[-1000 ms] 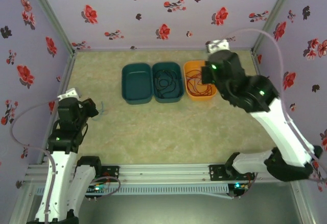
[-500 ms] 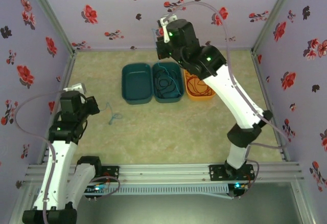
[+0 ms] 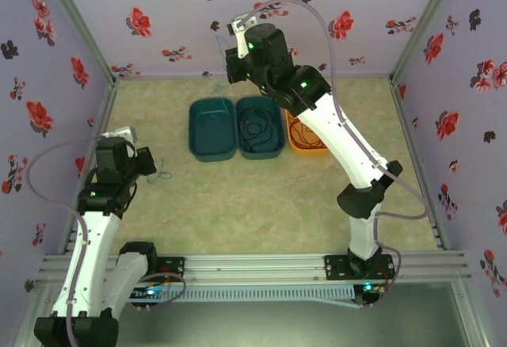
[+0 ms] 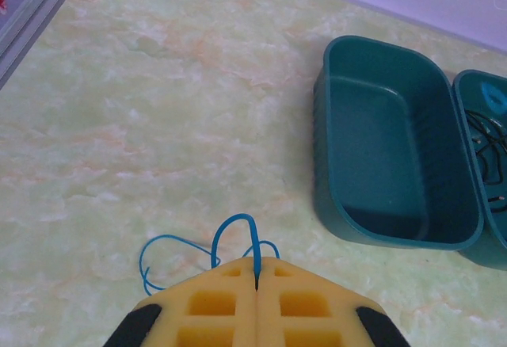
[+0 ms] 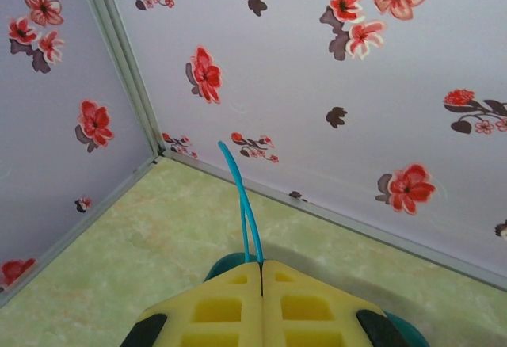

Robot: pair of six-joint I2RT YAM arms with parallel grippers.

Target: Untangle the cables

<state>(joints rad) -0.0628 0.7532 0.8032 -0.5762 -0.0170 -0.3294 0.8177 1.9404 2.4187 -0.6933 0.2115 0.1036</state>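
Losing the blue cable (image 4: pixel 238 240) into the seam between the left gripper's (image 4: pixel 257 272) pressed-together yellow pads (image 4: pixel 214 303), themselves being cropped by the bottom edge. Slicing through the middle tub (image 4: pixel 483 76) and its black cables (image 4: pixel 487 149) at the right edge. Swallowing the blue strands (image 5: pixel 244 196) between the right gripper's (image 5: pixel 261 268) pads, covering most of a teal tub (image 5: pixel 224 263). Masking part of the orange tub (image 3: pixel 305 153) under the right arm (image 3: pixel 333 133).

My counter (image 3: pixel 238 196) is a pale green, marbled surface. Toward its far edge three bins stand on it in a row, side by side with their long sides together: a teal bin (image 3: pixel 212 133) on the left, a second teal bin (image 3: pixel 260 155) in the middle and an orange bin (image 3: pixel 293 142) on the right. On my left, well apart from the bins, a blue cable (image 3: pixel 161 174) lies in small loose loops.
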